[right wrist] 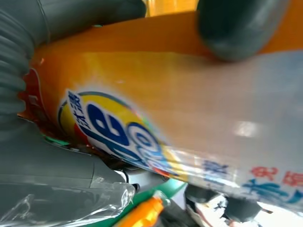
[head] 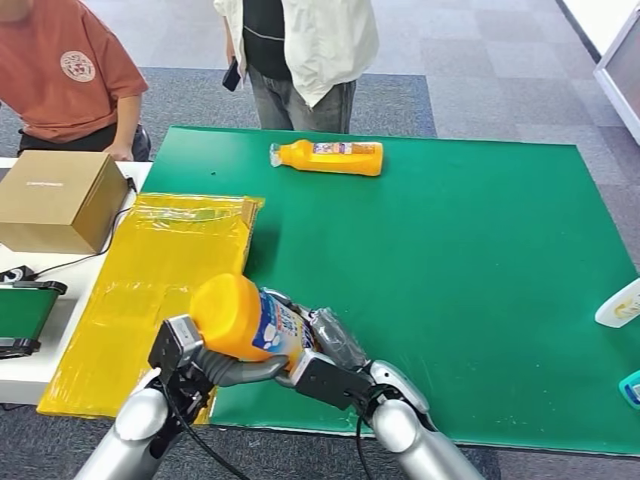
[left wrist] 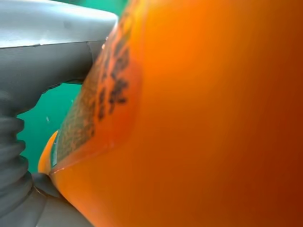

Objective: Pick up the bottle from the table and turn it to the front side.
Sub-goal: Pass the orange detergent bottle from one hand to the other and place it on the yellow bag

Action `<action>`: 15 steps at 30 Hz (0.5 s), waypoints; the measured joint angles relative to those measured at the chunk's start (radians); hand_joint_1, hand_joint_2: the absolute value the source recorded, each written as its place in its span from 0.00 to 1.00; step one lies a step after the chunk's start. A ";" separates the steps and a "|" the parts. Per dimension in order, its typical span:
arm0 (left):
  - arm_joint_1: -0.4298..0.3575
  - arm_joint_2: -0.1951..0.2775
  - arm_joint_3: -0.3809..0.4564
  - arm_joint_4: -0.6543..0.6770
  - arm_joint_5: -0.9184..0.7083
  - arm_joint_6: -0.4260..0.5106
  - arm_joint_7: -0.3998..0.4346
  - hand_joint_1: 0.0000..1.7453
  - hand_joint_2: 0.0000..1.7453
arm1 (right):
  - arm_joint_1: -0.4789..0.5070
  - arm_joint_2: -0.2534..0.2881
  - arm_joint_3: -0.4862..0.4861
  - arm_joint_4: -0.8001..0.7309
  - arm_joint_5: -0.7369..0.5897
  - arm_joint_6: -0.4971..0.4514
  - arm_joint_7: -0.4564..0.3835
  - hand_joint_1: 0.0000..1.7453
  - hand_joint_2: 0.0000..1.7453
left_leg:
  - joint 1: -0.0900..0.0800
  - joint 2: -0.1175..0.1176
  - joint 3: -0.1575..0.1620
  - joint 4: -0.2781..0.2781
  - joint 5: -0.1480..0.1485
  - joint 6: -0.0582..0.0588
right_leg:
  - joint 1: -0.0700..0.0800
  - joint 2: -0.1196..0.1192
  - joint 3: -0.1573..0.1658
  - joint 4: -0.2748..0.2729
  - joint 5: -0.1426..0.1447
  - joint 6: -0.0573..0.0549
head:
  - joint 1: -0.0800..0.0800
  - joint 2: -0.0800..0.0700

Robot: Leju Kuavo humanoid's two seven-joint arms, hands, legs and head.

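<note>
**Passing the lifted bottle from right hand to left, two hands on**

The green mat (head: pixel 468 300) lies under everything; a second orange bottle (head: pixel 327 157) rests flat at its 12 o'clock edge, well apart. The bottle (head: pixel 245 322) is held off the mat at about 7 o'clock, lying sideways with its base toward the camera. The left hand (head: pixel 198 362) is clasped around its base end and the right hand (head: pixel 324 350) around its body. Best to let go with the right hand and draw it away, while the left keeps hold of the bottle.
</note>
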 joint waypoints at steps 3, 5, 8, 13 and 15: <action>0.019 -0.005 -0.002 -0.022 -0.064 0.063 -0.004 1.00 1.00 | 0.006 0.000 -0.014 0.006 -0.015 0.000 0.018 0.00 1.00 | 0.000 0.000 0.000 0.000 0.000 0.000 | 0.000 0.000 0.000 0.000 0.000 0.000 | 0.000 0.000; 0.033 -0.009 -0.001 -0.040 -0.128 0.131 -0.013 1.00 1.00 | 0.016 0.000 -0.031 0.011 -0.034 -0.001 0.029 0.00 1.00 | 0.000 0.000 0.000 0.000 0.000 0.000 | 0.000 0.000 0.000 0.000 0.000 0.000 | 0.000 0.000; 0.046 -0.013 0.014 -0.075 -0.295 0.302 -0.032 1.00 1.00 | 0.044 -0.002 -0.079 0.016 -0.060 -0.013 0.040 0.00 1.00 | 0.000 0.000 0.000 0.000 0.000 0.000 | 0.000 0.000 0.000 0.000 0.000 0.000 | 0.000 0.000; 0.085 -0.013 0.065 -0.114 -0.539 0.530 -0.003 1.00 1.00 | 0.103 -0.006 -0.179 -0.033 -0.086 -0.048 0.042 0.00 1.00 | 0.000 0.000 -0.001 0.000 0.000 0.000 | 0.000 0.000 0.000 0.000 0.000 0.000 | 0.000 0.000; 0.106 -0.012 0.091 -0.118 -0.639 0.593 0.020 1.00 1.00 | 0.125 -0.009 -0.213 -0.071 -0.088 -0.054 0.044 0.00 1.00 | 0.000 0.000 -0.001 0.000 0.000 0.000 | 0.000 0.000 0.000 0.000 0.000 0.000 | 0.000 0.000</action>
